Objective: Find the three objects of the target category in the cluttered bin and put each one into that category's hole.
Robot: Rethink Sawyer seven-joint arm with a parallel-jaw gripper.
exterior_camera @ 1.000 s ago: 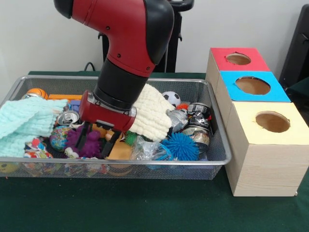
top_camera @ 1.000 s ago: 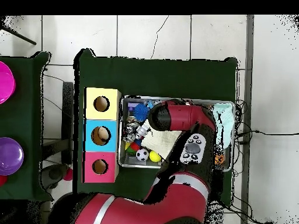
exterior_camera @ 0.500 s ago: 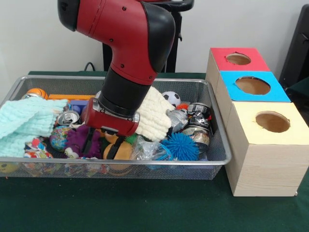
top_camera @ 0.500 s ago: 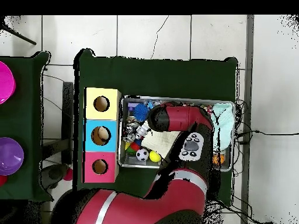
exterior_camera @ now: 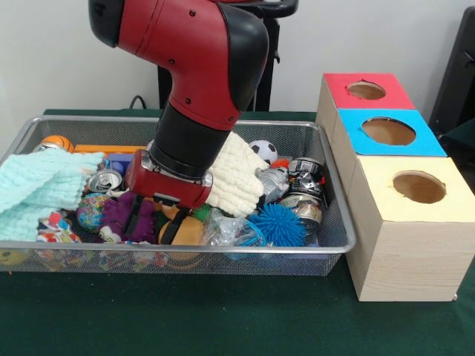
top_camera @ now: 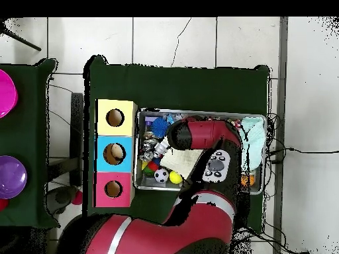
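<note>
Barely shifting since a moment ago, the black open-fingered gripper (exterior_camera: 154, 219) is poised with one finger over a purple toy and the other over a tan one inside the wire mesh bin (exterior_camera: 223, 259).

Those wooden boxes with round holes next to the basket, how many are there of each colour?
Red box: 1
Blue box: 1
Yellow box: 1
Total: 3

White wall (exterior_camera: 52, 59), tiled floor (top_camera: 198, 40)
</note>
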